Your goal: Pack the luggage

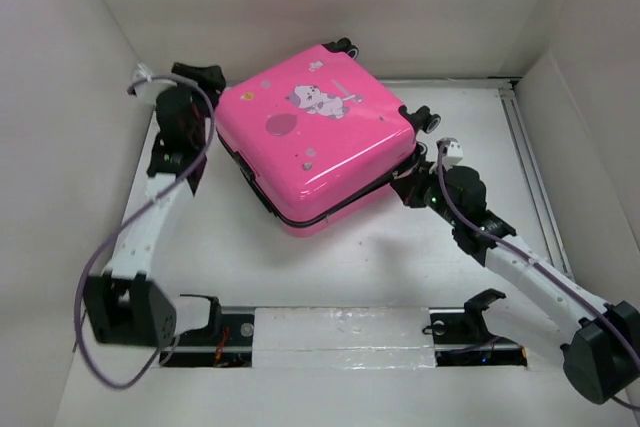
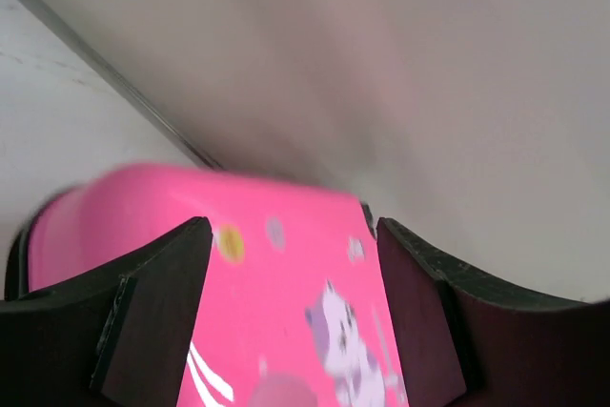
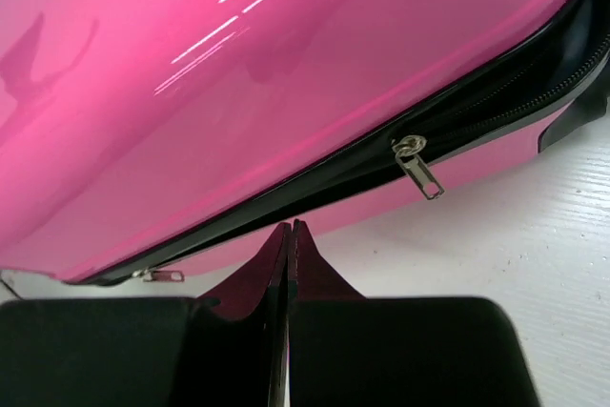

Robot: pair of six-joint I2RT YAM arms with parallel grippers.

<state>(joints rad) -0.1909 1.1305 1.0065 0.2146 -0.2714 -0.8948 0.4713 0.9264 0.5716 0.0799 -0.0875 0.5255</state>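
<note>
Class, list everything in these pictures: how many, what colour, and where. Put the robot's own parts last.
luggage: one, bright pink with cartoon print, mid-table, lid down
wheels: three showing, black, on the luggage's far-right side
zip pulls: two, silver, along the black seam facing the right arm
table: one, white, under everything
arms: two, white and black, either side of the luggage
left claw: one, black, open, at the luggage's left edge
right claw: one, black, shut, close to the seam

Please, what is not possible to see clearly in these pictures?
- Inside of the luggage: all views, the lowered shell hides it.
- Cartoon print: left wrist view, blurred.
- Zipper track past the zipper pull: right wrist view, cut off by edge.
- Whether the right gripper touches the luggage: top view, too small.
</note>
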